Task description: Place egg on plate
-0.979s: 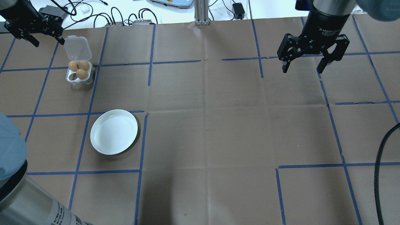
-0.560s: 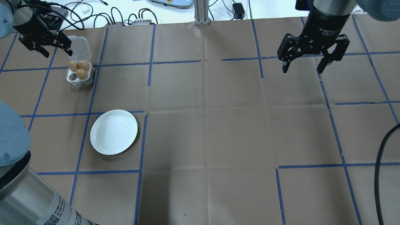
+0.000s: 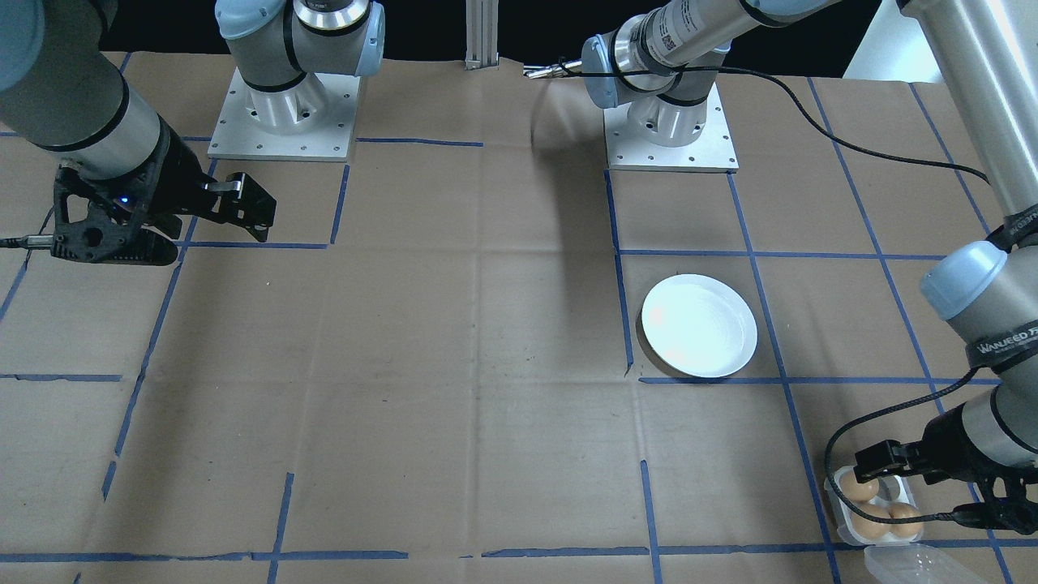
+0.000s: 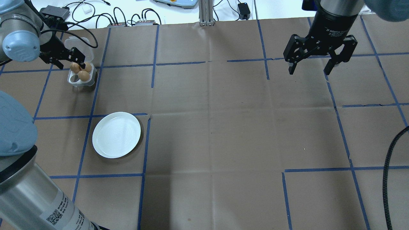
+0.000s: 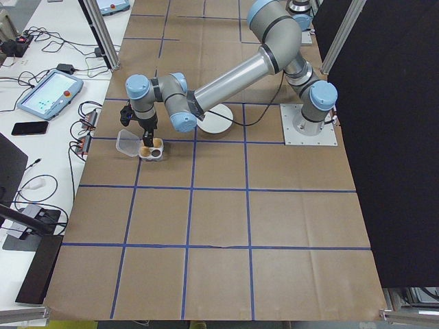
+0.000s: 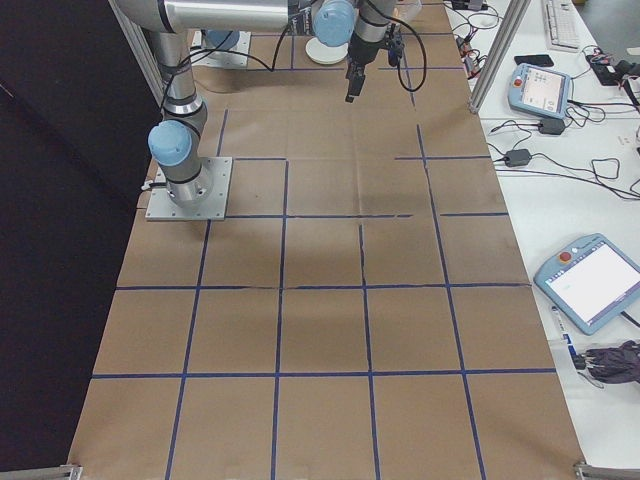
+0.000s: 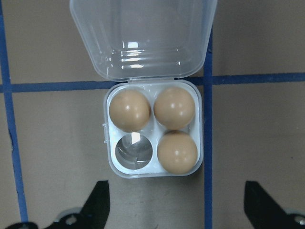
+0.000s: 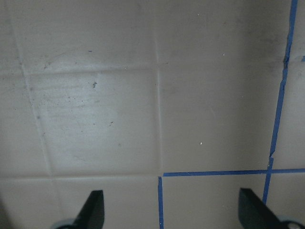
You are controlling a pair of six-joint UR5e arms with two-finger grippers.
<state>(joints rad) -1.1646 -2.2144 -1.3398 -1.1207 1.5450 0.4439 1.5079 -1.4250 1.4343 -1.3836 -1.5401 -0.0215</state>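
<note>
Three brown eggs [image 7: 174, 107] sit in a small white four-cup tray [image 7: 112, 169] with its near-left cup empty and its clear lid [image 7: 143, 38] folded back. The tray [image 4: 80, 81] stands at the table's far left. My left gripper [image 4: 71, 65] hovers over it, open, fingertips [image 7: 97, 200] spread narrower than the tray, touching nothing. The round white plate [image 4: 116, 134] lies bare, nearer the robot than the tray and slightly right of it; it also shows as the plate [image 3: 699, 325]. My right gripper [image 4: 309, 68] hangs open over bare cardboard at the far right.
Cables and small power boxes [image 4: 127, 20] lie along the table's back edge, beside an aluminium post [image 4: 204, 12]. A black cable [image 4: 388, 166] hangs at the right. Both arm bases [image 3: 284, 113] are bolted at the robot's side. Blue tape lines cross the brown cardboard.
My left gripper has come down towards the egg tray, still open. The right arm, the eggs and the plate have not moved.
</note>
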